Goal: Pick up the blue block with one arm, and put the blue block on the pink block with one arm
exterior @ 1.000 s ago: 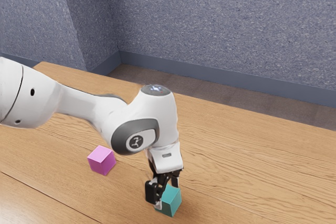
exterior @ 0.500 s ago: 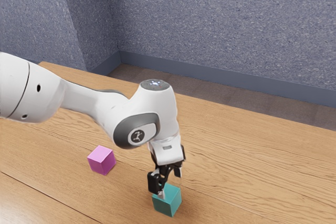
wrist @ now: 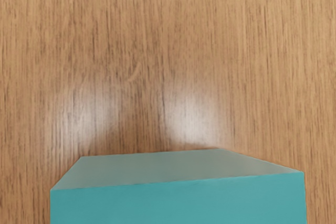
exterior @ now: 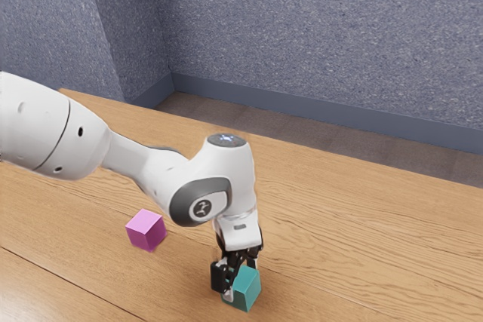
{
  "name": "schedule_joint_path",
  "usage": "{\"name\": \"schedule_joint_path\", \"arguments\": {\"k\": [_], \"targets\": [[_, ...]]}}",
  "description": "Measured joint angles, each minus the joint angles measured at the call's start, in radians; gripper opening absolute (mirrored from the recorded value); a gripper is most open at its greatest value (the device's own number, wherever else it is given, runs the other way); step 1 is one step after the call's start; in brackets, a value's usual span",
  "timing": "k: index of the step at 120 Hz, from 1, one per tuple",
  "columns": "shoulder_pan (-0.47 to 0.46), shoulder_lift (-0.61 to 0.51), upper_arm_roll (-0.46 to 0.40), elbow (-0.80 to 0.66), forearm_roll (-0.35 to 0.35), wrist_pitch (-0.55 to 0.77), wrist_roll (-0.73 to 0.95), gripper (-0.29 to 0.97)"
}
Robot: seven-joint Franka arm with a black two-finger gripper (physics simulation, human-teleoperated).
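Note:
The blue block point(exterior: 246, 289), teal in shade, rests on the wooden table near the bottom of the exterior view. My gripper point(exterior: 232, 287) is lowered over it and open, with one black finger point(exterior: 219, 278) beside the block's face toward the exterior view's left and the other hidden behind the block. In the wrist view the blue block point(wrist: 178, 190) lies just under my hand. The pink block point(exterior: 146, 230) sits on the table to the exterior view's left of the gripper, well apart from it.
The wooden table point(exterior: 362, 231) stretches wide toward the exterior view's right and back. Its front edge is out of view. Grey walls point(exterior: 317, 28) stand behind, beyond a strip of floor.
Half a second ago my hand was raised just above the blue block, which stayed on the table. It has since come back down around the block, as it was a second ago.

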Motion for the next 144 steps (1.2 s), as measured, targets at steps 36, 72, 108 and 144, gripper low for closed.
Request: {"name": "schedule_joint_path", "arguments": {"k": [36,72,108,144], "targets": [[0.000,0.023,0.000,0.000,0.001,0.020,0.007,0.52],[0.007,-0.217,-0.003,-0.007,0.004,-0.059,0.012,0.33],[0.051,-0.357,0.094,-0.001,-0.003,-0.253,0.078,0.35],[0.070,-0.351,0.207,0.017,-0.001,-0.297,0.204,0.35]]}}
